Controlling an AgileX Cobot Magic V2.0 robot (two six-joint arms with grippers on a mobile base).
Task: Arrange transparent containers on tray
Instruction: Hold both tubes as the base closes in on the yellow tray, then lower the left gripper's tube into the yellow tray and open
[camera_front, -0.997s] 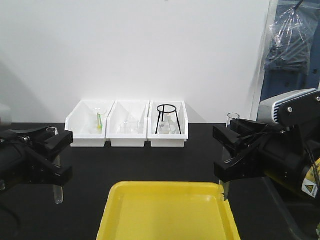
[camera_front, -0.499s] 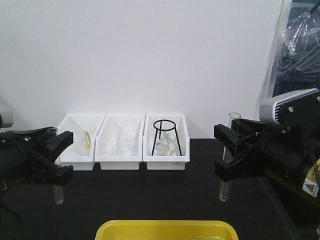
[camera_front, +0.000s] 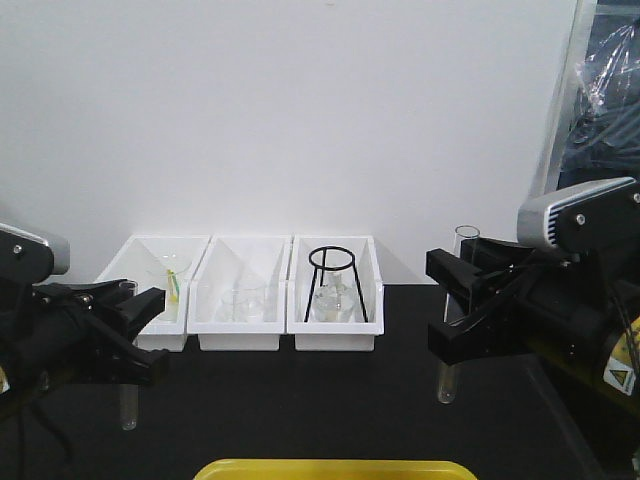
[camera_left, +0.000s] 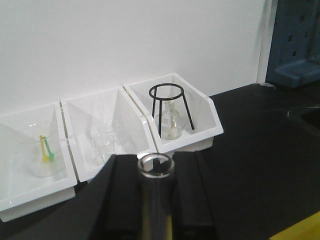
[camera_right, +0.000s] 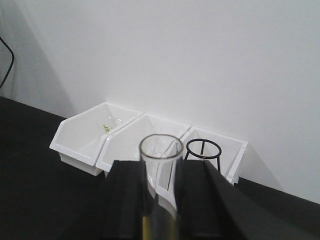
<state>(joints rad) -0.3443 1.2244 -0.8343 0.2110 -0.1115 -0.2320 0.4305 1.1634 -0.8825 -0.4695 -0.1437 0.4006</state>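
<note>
Sliding lower since the earlier frame, the tray (camera_front: 335, 468) is showing only as a yellow strip at the counter's (camera_front: 300, 400) near edge in the front view, and the left gripper (camera_front: 140, 335) is sitting further in from the left. It is clamping the left tube (camera_front: 128, 408) upright, round bottom down, clear of the tray. The right gripper (camera_front: 445, 305) is gripping the right tube (camera_front: 445, 385) upright too, over the counter's right side, also off the tray. Three bins (camera_front: 240, 320) are standing along the back edge, with a tripod (camera_front: 335, 285) in the rightmost. In the left wrist view, the dark fingers (camera_left: 120, 200) are pressing on both sides of the left tube (camera_left: 155, 210), its open rim facing the camera, and the tray's corner (camera_left: 306, 229) is peeking in at lower right. In the right wrist view, the fingers (camera_right: 125, 200) are squeezing the right tube (camera_right: 160, 200) likewise, the bins (camera_right: 145, 135) lying beyond it.
</note>
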